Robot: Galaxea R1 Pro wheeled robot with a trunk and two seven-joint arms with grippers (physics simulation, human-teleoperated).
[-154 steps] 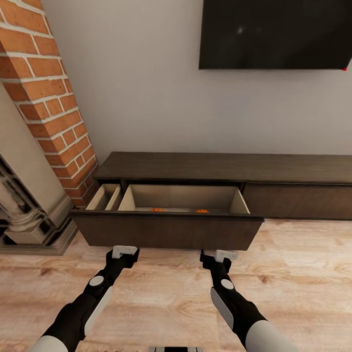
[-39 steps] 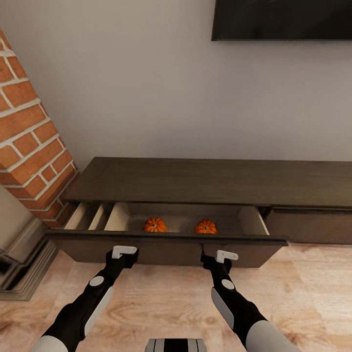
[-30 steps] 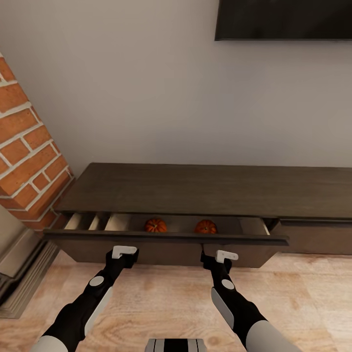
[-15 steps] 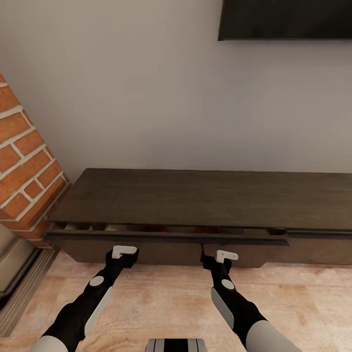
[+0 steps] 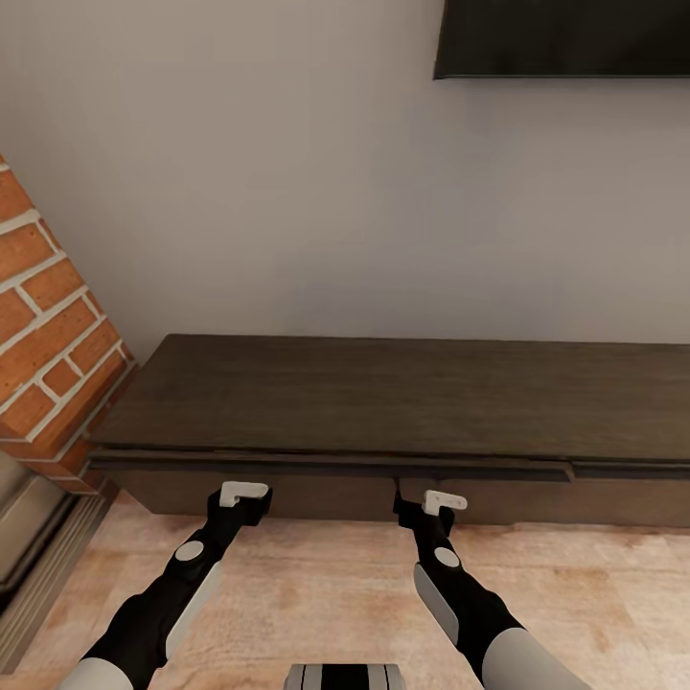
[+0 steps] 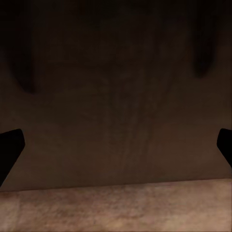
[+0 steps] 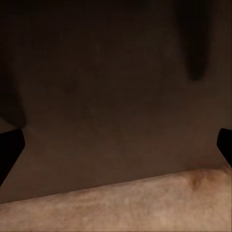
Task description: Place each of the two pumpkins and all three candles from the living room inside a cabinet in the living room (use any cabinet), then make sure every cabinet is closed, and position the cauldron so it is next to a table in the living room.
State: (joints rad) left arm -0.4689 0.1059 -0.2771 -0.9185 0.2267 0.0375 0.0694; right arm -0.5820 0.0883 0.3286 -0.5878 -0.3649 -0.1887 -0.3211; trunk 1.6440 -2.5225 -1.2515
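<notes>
A: Both arms are stretched toward one long, low dark-brown cabinet (image 5: 402, 402) under the wall-mounted TV (image 5: 565, 38), and its wide pull-out front (image 5: 316, 494) looks almost flush with the body. Only a thin dark seam runs beneath the black top edge, so I would judge the closing step to be at or near its end.

B: And the neighbouring front (image 5: 613, 494) to the right?

A: It sits shut too, as far as the head view reaches (the unit runs out of frame on that side).

B: Where are the pumpkins, the candles, the cauldron?

A: Nothing of them can be made out here. With no open gap, whatever the drawer holds is hidden. The cauldron and the coffee table part I would count as left to do, along with a check on the candles.

B: The grippers?

A: The left gripper (image 5: 243, 494) and the right gripper (image 5: 443, 500) hover just at the drawer front, above the wood plank floor (image 5: 316, 585). In each wrist view the dark finger (image 6: 9, 147) tips (image 7: 9, 145) sit at opposite edges of the picture, so the fingers are spread wide with nothing between them, facing the brown panel (image 6: 116, 96).
</notes>
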